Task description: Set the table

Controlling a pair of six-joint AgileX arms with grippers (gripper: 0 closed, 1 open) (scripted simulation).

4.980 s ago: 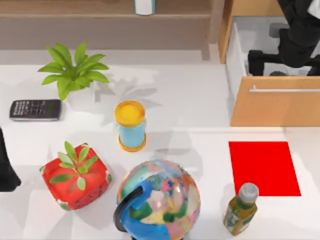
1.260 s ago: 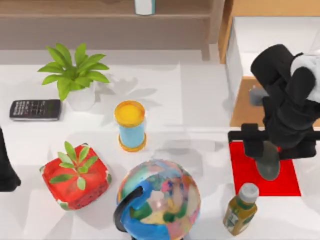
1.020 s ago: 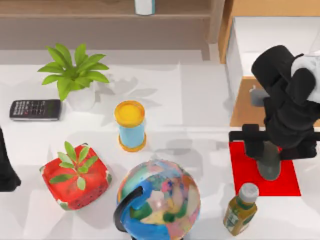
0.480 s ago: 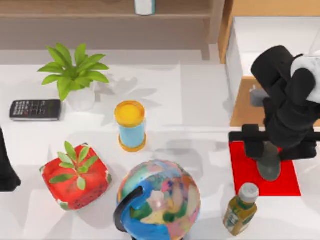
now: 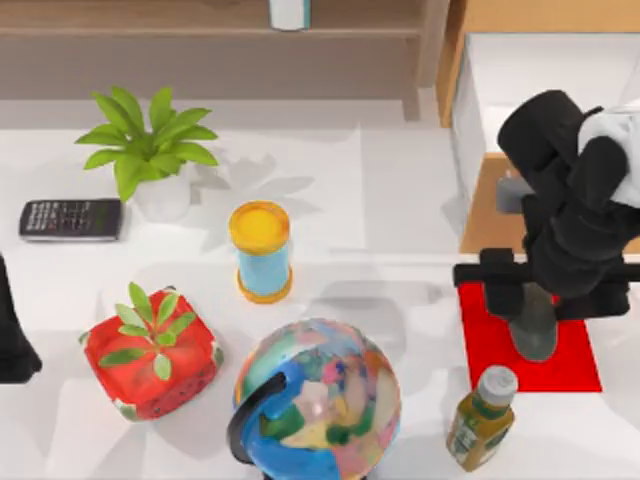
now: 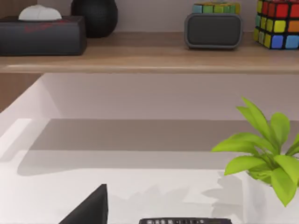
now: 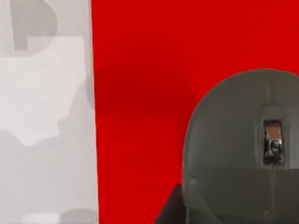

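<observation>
Top view: right end effector (image 5: 537,325) over red mat (image 5: 490,335) edge.

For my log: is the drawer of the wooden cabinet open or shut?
Open: the drawer shows its white inside, its wooden front pulled toward the table.

A rendered home-office desk

On the white table (image 5: 400,200) sit a calculator (image 5: 70,219), globe (image 5: 318,398), potted plant (image 5: 145,150) and grey mouse (image 7: 243,149) on a red mat (image 5: 490,340); a wooden shelf (image 6: 140,58) along the far edge holds a speaker (image 6: 213,30) and puzzle cube (image 6: 277,23).
</observation>
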